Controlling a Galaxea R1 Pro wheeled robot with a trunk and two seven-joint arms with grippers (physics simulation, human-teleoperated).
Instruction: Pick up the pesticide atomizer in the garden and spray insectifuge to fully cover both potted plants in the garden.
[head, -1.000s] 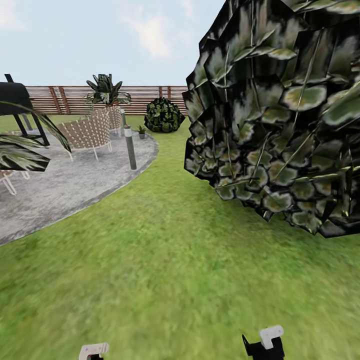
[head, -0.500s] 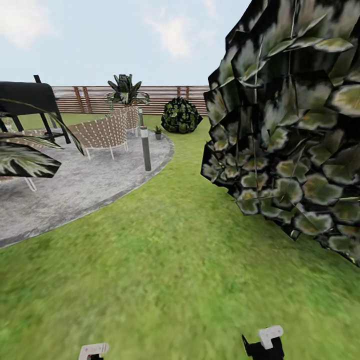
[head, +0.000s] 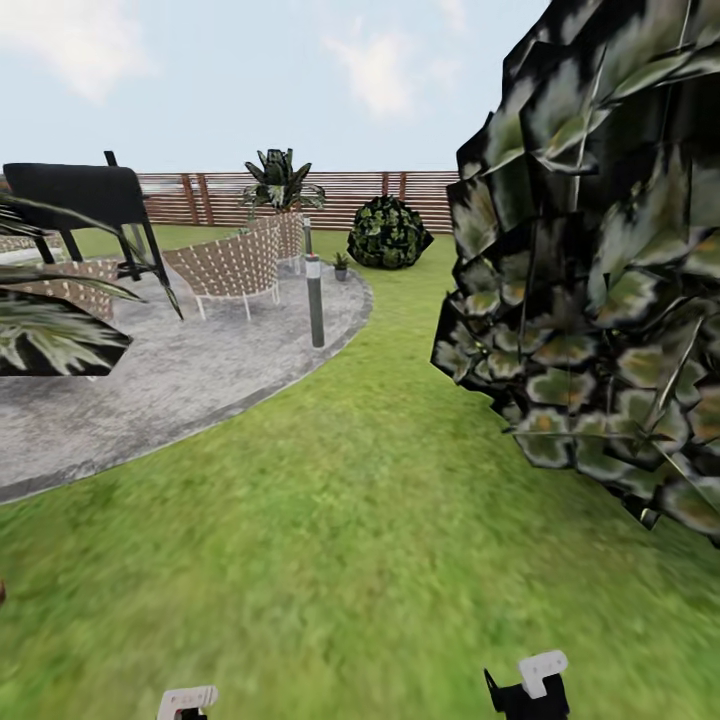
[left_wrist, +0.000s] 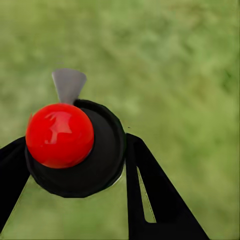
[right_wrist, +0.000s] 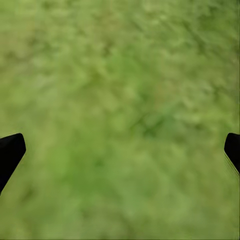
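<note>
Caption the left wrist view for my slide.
Left gripper holding the red-topped atomizer over the lawn.

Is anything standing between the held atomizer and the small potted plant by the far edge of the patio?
The left tool grips the atomizer. Open lawn leads to the potted plant. The big dark-leaved shrub crowds the right side; the bollard light stands left of that line.

Green lawn (head: 330, 520), grey patio (head: 150, 390), red ball (left_wrist: 59, 135) on black cap (left_wrist: 102, 155), brown slatted fence (head: 350, 195)

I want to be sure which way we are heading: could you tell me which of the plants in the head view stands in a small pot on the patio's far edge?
It is the small potted plant on the round patio, beside the round clipped bush. The spiky plant stands taller, behind the woven chair.
</note>
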